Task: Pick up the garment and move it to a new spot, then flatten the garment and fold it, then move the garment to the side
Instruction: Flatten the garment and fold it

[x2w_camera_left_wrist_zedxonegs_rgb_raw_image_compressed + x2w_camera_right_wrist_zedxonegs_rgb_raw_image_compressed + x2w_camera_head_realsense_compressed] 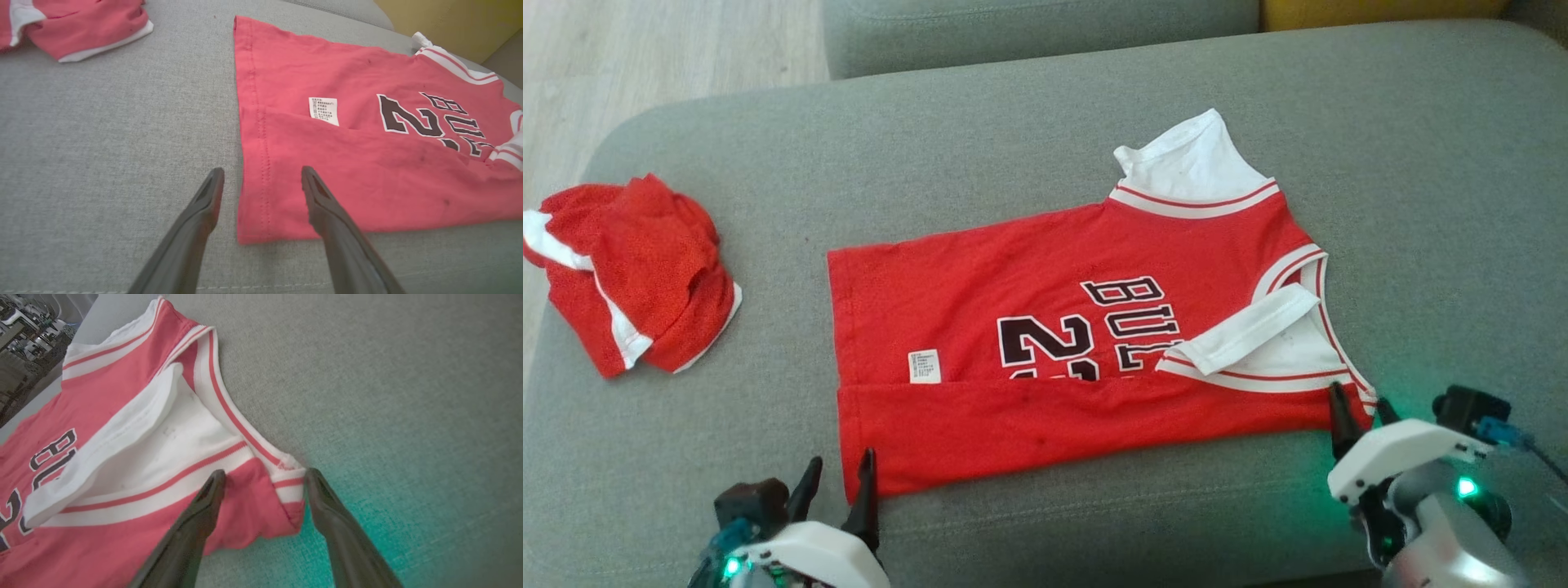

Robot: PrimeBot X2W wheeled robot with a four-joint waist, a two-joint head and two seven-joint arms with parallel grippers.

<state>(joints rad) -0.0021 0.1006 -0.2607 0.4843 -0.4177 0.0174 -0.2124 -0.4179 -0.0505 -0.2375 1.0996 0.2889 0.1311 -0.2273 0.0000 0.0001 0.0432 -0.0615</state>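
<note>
Since the left pincer point(841, 459) at 7 o'clock and the right pincer point(1357, 398) at 5 are both spread astride the near corners of the jersey point(1045, 327), which lies flat in the middle of the cushion point(1013, 147), they should pinch together, lift level, and fold evenly toward 12.

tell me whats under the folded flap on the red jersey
The flap lies over the jersey itself: the bottoms of the black number and letters vanish beneath it. Anything else underneath is hidden.
</note>
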